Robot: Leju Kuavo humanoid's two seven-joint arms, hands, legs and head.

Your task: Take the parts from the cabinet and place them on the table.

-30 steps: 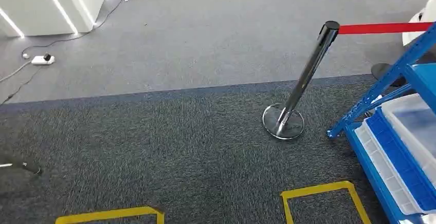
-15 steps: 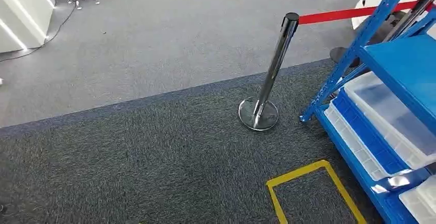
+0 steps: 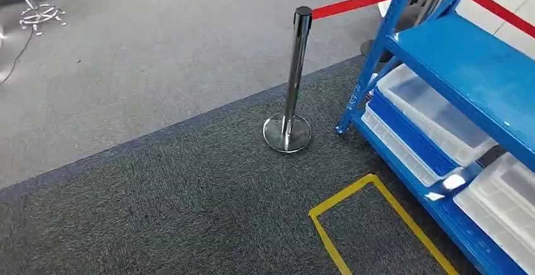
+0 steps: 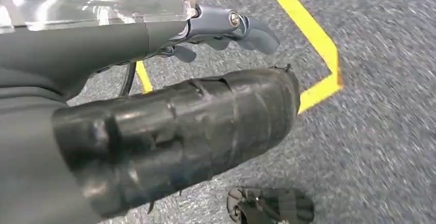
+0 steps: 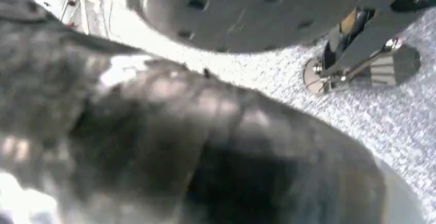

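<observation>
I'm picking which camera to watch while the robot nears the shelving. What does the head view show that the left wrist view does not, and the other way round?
The head view shows the blue shelf rack with clear plastic bins on its lower level, the chrome barrier post with its red belt, and the lighter grey floor beyond. The left wrist view shows the left hand hanging close above the floor; its fingers are loosely curled and hold nothing. Both show the dark carpet and yellow tape marking a box on it.

Grey robot hand point(image 4: 226, 29), black ribbed cover point(image 4: 175, 126)
</observation>
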